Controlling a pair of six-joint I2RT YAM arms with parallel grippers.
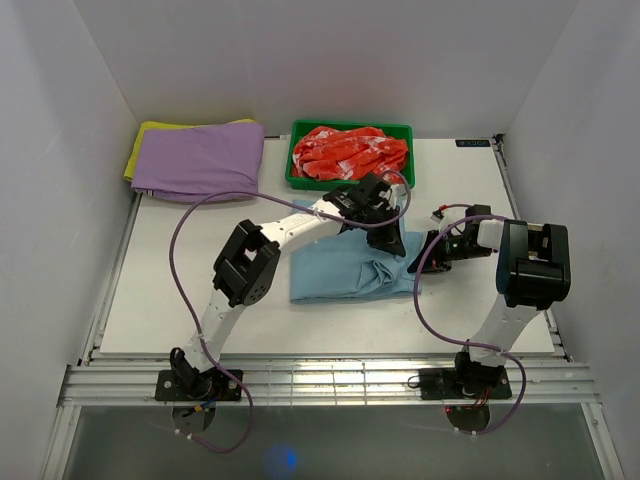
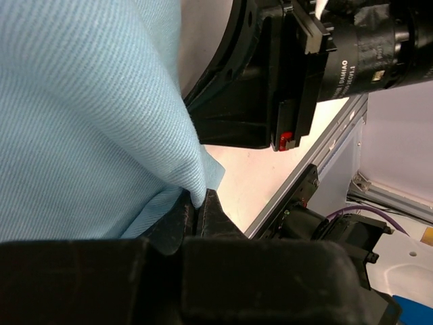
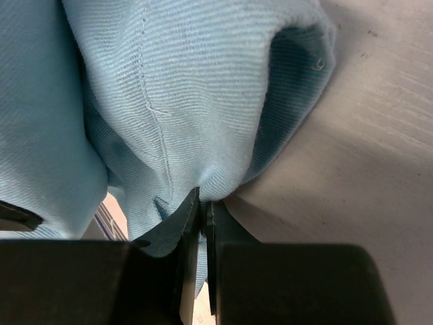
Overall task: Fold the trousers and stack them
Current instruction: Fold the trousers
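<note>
Top external view first: left of the green tray (image 1: 300,130) sits a purple folded garment (image 1: 200,160) on a yellow cloth (image 1: 138,150), and I take that pile to be the stacking place. The tray itself holds a red-and-white cloth (image 1: 350,152). Just in front of the tray, on my side, the trousers (image 1: 335,272) lie on the bench (image 1: 180,300) as a short blue slab, not at full length, so I judge at least one fold is in. Their right end is rumpled and gathered, not flat.

Both arms meet at that end. The left wrist view shows the left jaws, on the side nearer the tray, pressed together on a corner of the blue cloth. The right wrist view shows the right jaws, farthest right, clamped on a bulging fold of it, with bare bench beyond.

I read this as mid-fold: the pinched end needs carrying over the flat part and smoothing. After that the trousers have to go to the pile left of the tray, where nothing blue lies yet.
</note>
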